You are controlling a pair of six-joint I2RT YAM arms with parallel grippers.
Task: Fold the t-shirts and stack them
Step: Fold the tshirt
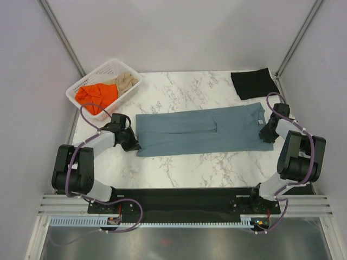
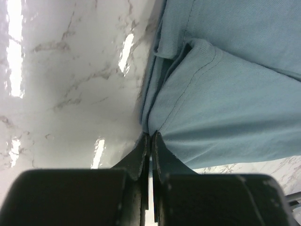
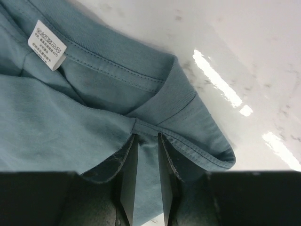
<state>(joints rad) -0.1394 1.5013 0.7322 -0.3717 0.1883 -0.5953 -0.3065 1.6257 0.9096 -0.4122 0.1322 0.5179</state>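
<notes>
The long folded blue-grey shirt (image 1: 200, 130) lies flat across the middle of the worktop (image 1: 179, 92). The left claw (image 2: 150, 136) is closed tight on its left near corner. The right claw (image 3: 146, 141) pinches a thick fold by the collar, near the white label (image 3: 47, 44), with its jaws a little apart. From above, both claw tips are easy to see against the cloth. Both arms are bent and reach down low. The black shirt (image 1: 254, 83) lies far right. The orange shirt (image 1: 96, 96) and beige shirt (image 1: 126, 81) sit bunched in the basket (image 1: 69, 92), far left.
</notes>
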